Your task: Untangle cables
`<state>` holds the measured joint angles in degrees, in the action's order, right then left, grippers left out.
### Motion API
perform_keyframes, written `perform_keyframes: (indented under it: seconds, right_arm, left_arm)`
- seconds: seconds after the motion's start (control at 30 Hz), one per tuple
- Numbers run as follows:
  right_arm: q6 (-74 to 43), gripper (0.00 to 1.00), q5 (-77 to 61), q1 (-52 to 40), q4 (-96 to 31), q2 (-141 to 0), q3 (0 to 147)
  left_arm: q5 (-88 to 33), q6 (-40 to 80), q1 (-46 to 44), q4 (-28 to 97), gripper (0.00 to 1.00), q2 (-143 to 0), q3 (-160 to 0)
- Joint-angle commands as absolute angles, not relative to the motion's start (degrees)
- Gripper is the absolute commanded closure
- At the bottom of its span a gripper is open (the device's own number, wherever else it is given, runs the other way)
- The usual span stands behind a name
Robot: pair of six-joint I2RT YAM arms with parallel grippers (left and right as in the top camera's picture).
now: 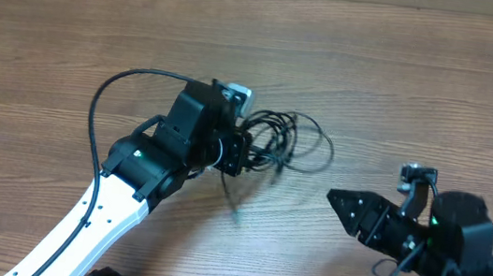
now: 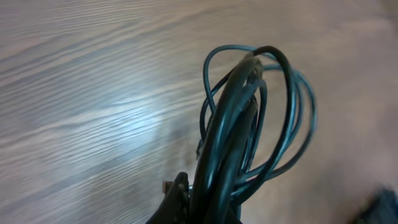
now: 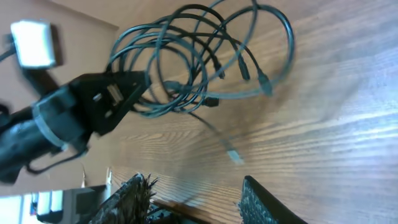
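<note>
Untangling hardly begun: the cables [image 1: 279, 142] form one knotted coil, clamped mid-desk [image 1: 423, 84] in the closed left pincer [image 1: 237, 151], arm reached forward and coil apparently lifted clear, while the right pincer [image 3: 193, 199] stands part open and empty, well apart, facing it.

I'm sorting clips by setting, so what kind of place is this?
Likely a robotics lab workbench: a wood-grain tabletop, two robot arms with two-finger grippers, the left gripper shut on a tangle of thin black cables, the right gripper open.
</note>
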<state>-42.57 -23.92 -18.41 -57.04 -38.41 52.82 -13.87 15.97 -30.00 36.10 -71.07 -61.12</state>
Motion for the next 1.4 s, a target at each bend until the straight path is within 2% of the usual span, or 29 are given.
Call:
perform_keyframes:
  seconds: [0.0, 0.1, 0.27, 0.43, 0.67, 1.0, 1.07, 1.1, 1.2, 1.37]
  right_arm:
    - [-49.82, 0.55, -23.57, -18.26, -56.03, -42.13, 53.3]
    - [-52.36, 0.6, -27.55, -18.41, -52.93, -46.61, 53.3]
    - [-52.36, 0.62, -33.76, -21.15, -45.93, -54.57, 53.3]
    - [-52.99, 0.71, -34.06, -24.49, -40.23, -62.5, 53.3]
    - [-55.2, 0.71, -38.61, -24.86, -29.93, -67.59, 53.3]
    - [-59.94, 0.71, -33.06, -24.86, -28.58, -67.75, 53.3]
    - [-60.25, 0.86, -33.08, -24.86, -28.64, -67.75, 53.3]
    - [-60.25, 0.96, -33.08, -24.86, -28.97, -67.75, 53.3]
    - [-60.18, 0.96, -33.08, -24.86, -31.35, -67.72, 53.3]
    - [-59.9, 0.96, -33.08, -24.62, -36.88, -67.16, 53.32]
  left_arm:
    - [-22.59, 10.04, -30.04, 34.59, 0.96, -71.16, -61.21]
    - [-22.57, 10.04, -30.06, 34.37, 0.96, -71.16, -61.21]
    - [-22.57, 10.02, -30.2, 34.41, 0.96, -71.16, -61.21]
    - [-23.07, 8.73, -30.96, 34.48, 0.96, -71.16, -61.21]
    - [-25.19, 6.76, -31.2, 34.89, 0.96, -71.16, -61.21]
    - [-28.27, 5.5, -31.2, 35.14, 0.96, -71.16, -61.21]
    - [-28.75, 5.1, -31.2, 35.14, 0.96, -71.16, -61.21]
    - [-27.9, 5.13, -31.2, 35.2, 0.96, -71.16, -61.21]
    - [-21.89, 6.17, -31.14, 35.97, 0.96, -71.16, -61.21]
    - [0.62, 19.97, -31.11, 39.83, 0.96, -71.16, -61.21]
